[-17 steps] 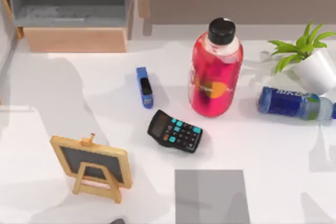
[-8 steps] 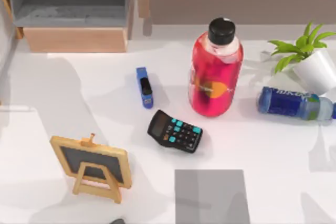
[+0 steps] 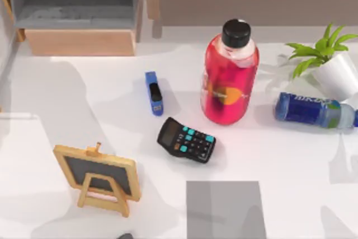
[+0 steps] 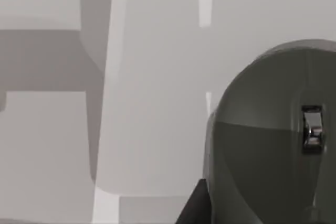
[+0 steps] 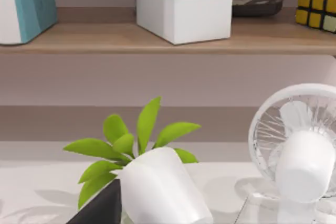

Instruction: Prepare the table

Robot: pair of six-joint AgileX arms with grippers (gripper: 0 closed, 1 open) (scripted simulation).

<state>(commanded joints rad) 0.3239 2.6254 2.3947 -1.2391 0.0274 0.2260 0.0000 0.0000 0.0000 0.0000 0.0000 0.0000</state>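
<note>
We are seeing the table (image 3: 67, 99), broad, flat, matte white, lying in front of the shelf cabinet (image 3: 78, 42).

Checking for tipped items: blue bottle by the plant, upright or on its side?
On its side. The blue bottle lies lengthwise on the table; the red bottle stands.

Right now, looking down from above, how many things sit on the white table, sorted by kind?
Bottles: 2 (red, blue)
Stapler: 1
Calculator: 1
Mini chalkboard easel: 1
Potted plant: 1
Grey pad: 1
Total: 7
</note>
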